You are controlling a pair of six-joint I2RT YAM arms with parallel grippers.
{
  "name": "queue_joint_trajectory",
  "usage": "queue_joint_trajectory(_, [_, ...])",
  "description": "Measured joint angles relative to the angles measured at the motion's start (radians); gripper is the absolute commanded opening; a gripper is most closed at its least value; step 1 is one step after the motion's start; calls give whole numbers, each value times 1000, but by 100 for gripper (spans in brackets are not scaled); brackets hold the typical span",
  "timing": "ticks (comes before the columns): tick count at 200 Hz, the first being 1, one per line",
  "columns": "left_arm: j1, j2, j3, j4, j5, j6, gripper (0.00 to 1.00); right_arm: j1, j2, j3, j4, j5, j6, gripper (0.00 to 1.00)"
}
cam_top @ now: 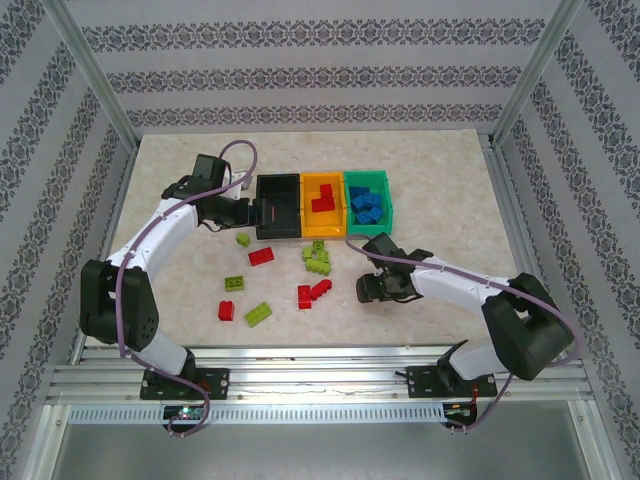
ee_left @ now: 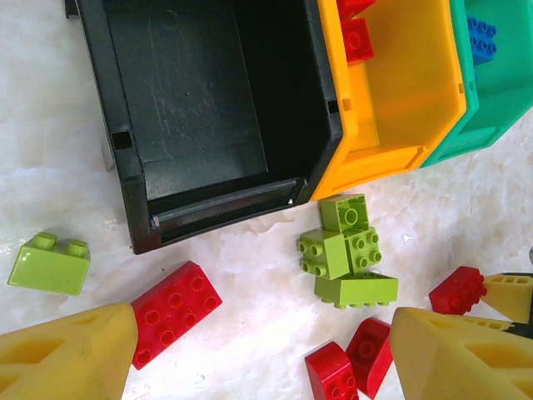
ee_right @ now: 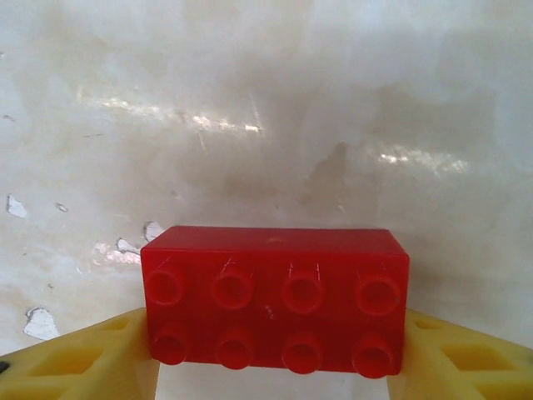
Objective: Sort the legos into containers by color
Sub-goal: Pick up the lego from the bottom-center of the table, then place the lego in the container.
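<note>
Right gripper (ee_right: 275,337) pinches a red brick (ee_right: 275,283) by its two short ends, a yellow finger (ee_right: 75,362) pressed to each end, studs facing the camera; beyond it we see bare table. From above we find this gripper (cam_top: 372,288) low over the table (cam_top: 450,190), just right of the loose legos, with open marble from there to the right-hand rail.

Nearest the arm bases lie a small red piece (cam_top: 227,310) and two lime bricks (cam_top: 258,314); a red pair (cam_top: 312,293) sits near the middle, touching each other; farther on we see a lime cluster (cam_top: 318,258) close to the front edge of the orange-yellow bin (cam_top: 322,232); a flat red brick (cam_top: 261,256) and a lone lime brick (cam_top: 243,239) lie before the black bin (cam_top: 262,205).

Left gripper (cam_top: 245,212) hangs at the black bin's left side, jaws spread wide, nothing between them.

Farthest, the three bins stand side by side, walls touching; the black one is empty; the orange-yellow one holds red bricks (cam_top: 322,198); the green bin (cam_top: 367,177) holds blue bricks (cam_top: 368,208); behind them the table runs bare to its far edge.
</note>
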Motion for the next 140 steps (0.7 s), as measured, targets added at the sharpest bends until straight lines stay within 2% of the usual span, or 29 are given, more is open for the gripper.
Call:
queue_joint_trajectory(73, [0,0,-1,0,1,0,80,10,21,157,-12,1,-53,59])
queue_joint_trajectory(107, [0,0,-1,0,1,0,80,2,112,356,6,-3,-89,60])
queue_joint_trajectory(140, [-4,0,-1,0,0,0,80,-31,280,588,31,-22,-129,62])
